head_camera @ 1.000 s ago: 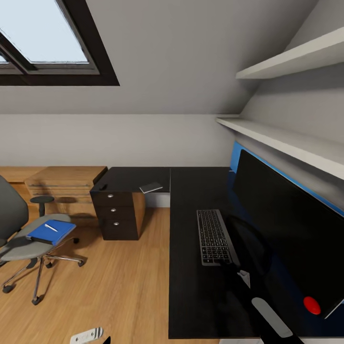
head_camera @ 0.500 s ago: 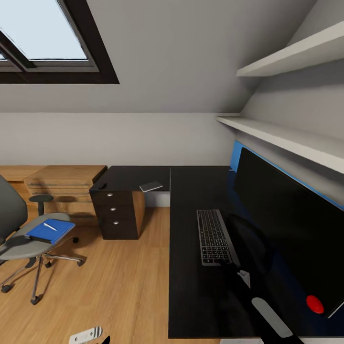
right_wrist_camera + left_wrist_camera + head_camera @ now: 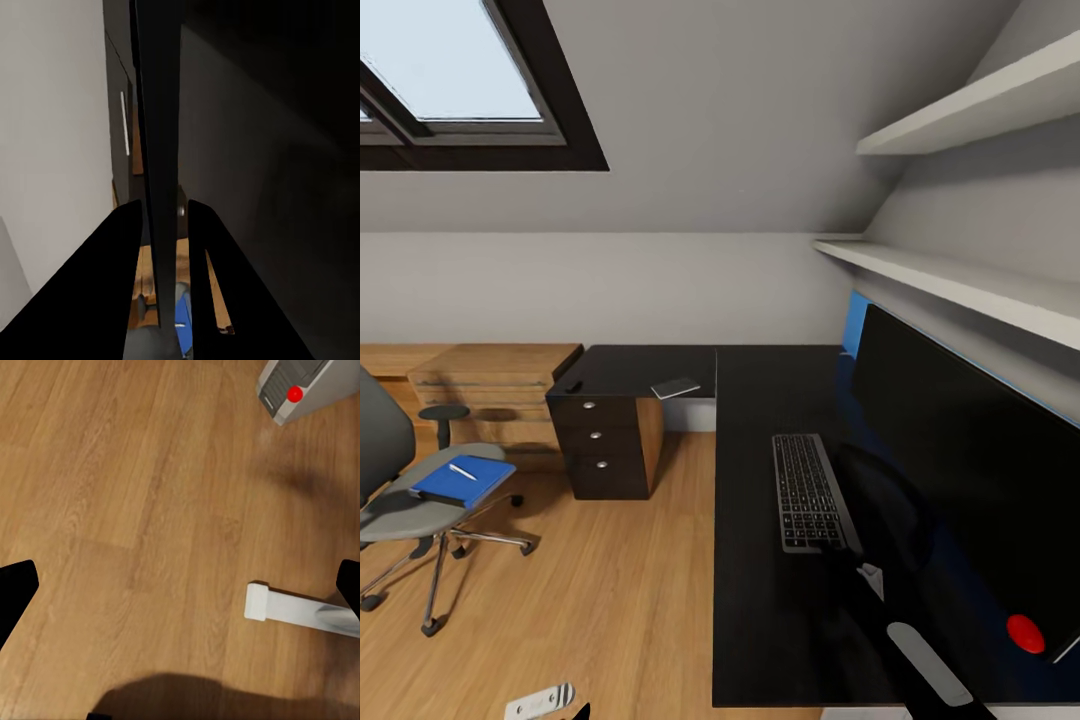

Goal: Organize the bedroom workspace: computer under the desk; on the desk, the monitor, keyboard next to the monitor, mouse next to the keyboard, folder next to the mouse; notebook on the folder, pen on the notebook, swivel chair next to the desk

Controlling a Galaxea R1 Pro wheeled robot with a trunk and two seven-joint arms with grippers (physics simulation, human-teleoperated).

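Head view first: the large flat black monitor (image 3: 970, 480) stands over the black L-shaped desk (image 3: 760, 620), and the dark slim keyboard (image 3: 810, 493) lies on the desk just beside it, so those two steps look settled or nearly so. The blue folder (image 3: 460, 482) lies on the seat of the grey swivel chair (image 3: 410, 505), with a white pen (image 3: 463, 471) on top of it; whether the notebook lies between them I cannot tell. The chair stands well apart from the desk on the wooden floor, so moving folder, notebook, pen and chair all appear left to do, and I cannot pick out the mouse. A small flat grey object (image 3: 676, 388) rests on the far wing of the desk above a dark three-drawer cabinet (image 3: 607, 440), which sits between chair and desk and may crowd the chair's path. Left wrist view: the left gripper (image 3: 180, 585) hangs over bare floor with its fingers spread wide and nothing between them; a grey computer case with a red button (image 3: 307, 386) stands on the floor nearby, beside a white bar (image 3: 300, 611). Right wrist view: the right gripper (image 3: 163, 247) has its two dark fingers close on either side of the keyboard's thin edge, apparently clamping it.
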